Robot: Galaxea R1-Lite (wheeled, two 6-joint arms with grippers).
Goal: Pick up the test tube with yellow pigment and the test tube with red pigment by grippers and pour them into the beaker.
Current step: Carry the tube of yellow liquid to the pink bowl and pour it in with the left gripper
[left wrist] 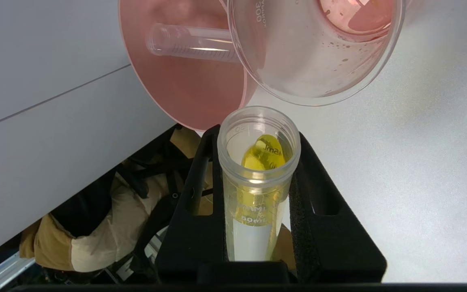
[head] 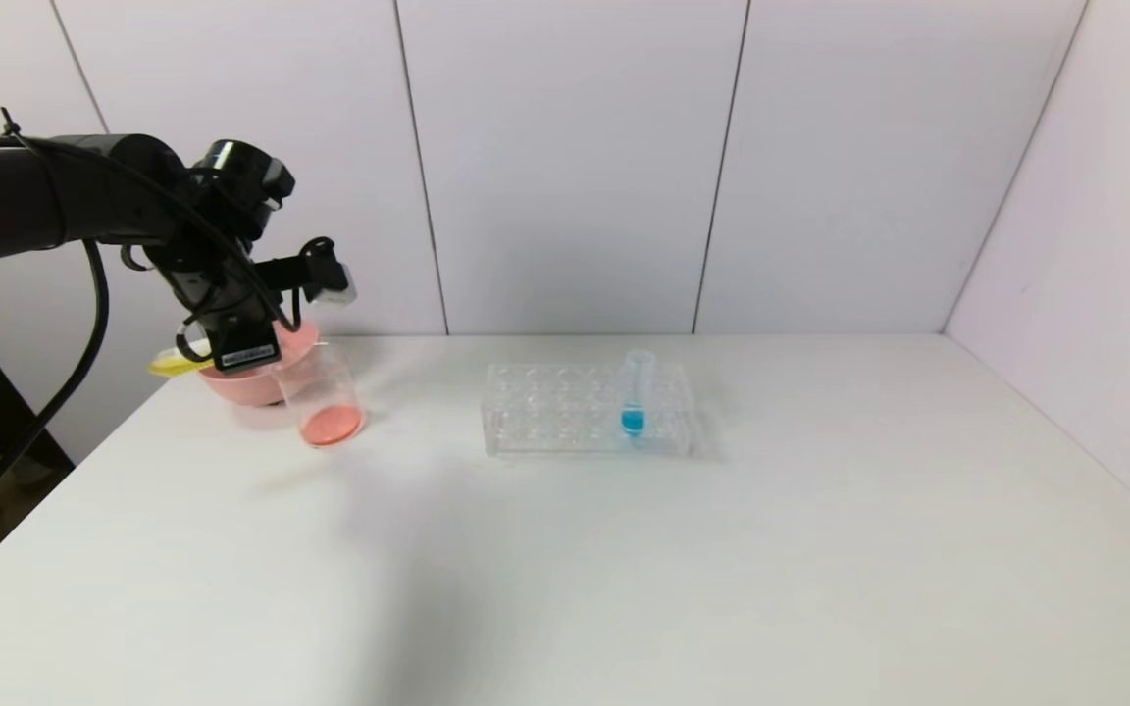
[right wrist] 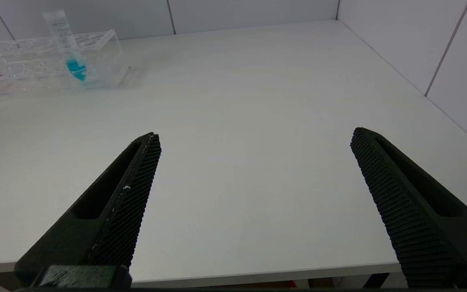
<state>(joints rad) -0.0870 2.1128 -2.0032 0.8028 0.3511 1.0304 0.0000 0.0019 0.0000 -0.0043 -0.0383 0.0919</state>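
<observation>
My left gripper is shut on the test tube with yellow pigment and holds it tilted near level at the table's far left. Its yellow tip sticks out to the left. The tube's open mouth points at the beaker and sits just short of the rim. The yellow liquid is inside the tube. The beaker holds orange-red liquid. A clear empty tube lies in the pink bowl; no tube with red liquid shows. My right gripper is open and empty over the table's near edge.
The pink bowl stands right behind the beaker. A clear tube rack sits mid-table with a tube of blue liquid upright in it; both also show in the right wrist view, rack and tube. White walls close the back and right.
</observation>
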